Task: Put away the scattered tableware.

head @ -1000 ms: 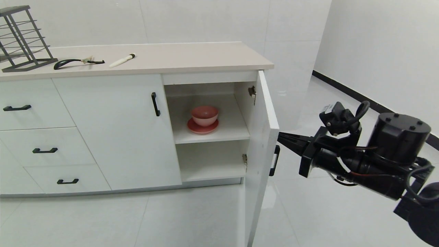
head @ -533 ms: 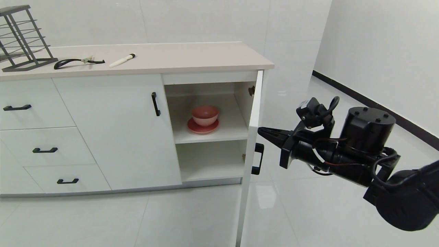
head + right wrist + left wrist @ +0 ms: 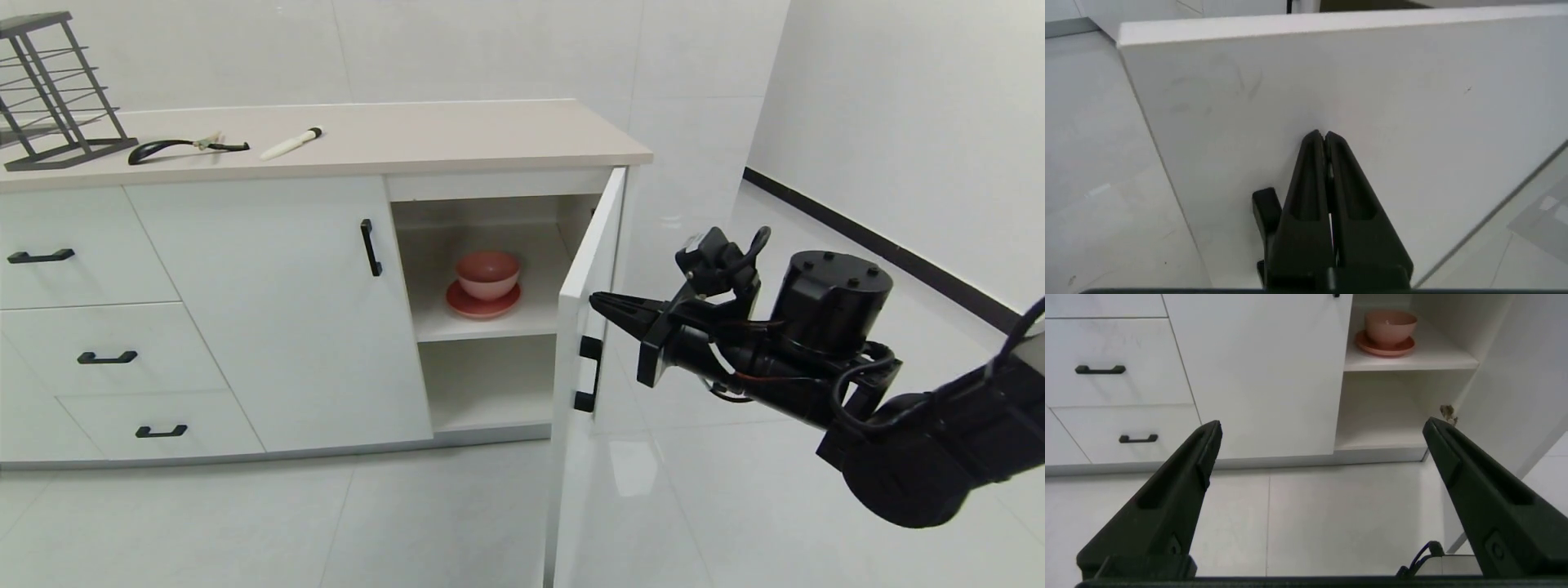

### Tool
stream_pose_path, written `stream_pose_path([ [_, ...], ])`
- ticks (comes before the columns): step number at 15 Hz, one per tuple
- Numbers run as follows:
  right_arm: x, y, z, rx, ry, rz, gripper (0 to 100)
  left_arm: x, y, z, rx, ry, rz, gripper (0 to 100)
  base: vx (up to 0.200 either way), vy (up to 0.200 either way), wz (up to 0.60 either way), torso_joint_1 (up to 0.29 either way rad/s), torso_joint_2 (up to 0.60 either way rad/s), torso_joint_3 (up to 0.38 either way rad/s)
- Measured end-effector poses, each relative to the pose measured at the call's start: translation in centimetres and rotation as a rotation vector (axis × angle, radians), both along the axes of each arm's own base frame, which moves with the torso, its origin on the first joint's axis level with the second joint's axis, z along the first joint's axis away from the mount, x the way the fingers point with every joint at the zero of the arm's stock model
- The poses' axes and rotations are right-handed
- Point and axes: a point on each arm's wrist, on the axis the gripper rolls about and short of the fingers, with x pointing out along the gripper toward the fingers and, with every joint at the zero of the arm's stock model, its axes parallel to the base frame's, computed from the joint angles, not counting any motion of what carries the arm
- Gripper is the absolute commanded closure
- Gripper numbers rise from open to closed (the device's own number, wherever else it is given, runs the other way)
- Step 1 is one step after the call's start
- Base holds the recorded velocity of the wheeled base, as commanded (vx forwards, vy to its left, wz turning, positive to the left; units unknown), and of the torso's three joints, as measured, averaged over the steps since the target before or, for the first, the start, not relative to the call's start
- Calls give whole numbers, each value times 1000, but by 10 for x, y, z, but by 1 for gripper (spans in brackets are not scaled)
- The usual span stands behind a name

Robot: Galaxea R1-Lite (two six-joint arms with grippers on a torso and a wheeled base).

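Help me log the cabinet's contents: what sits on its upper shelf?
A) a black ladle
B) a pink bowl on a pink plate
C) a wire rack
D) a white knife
B: the pink bowl stands on the pink plate on the upper shelf.

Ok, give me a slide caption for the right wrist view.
Shut right gripper with its tips against the white cabinet door.

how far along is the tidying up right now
Done: a pink bowl sits on a plate on the cupboard's upper shelf. In hand: the right gripper, shut, is tip-first against the outer face of the cupboard door, which stands partly open. Left: a knife and a black-handled utensil lie on the counter, so the job looks half done at best.
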Motion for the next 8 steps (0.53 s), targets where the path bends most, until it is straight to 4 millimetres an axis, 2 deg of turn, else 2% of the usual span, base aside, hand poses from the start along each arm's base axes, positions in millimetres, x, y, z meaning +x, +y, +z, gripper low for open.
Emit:
stream_pose_path([
  [8,25,21,-14,7,-16,11,100,0,0,0,0,0,0,0,0,0,0,0,0,0],
])
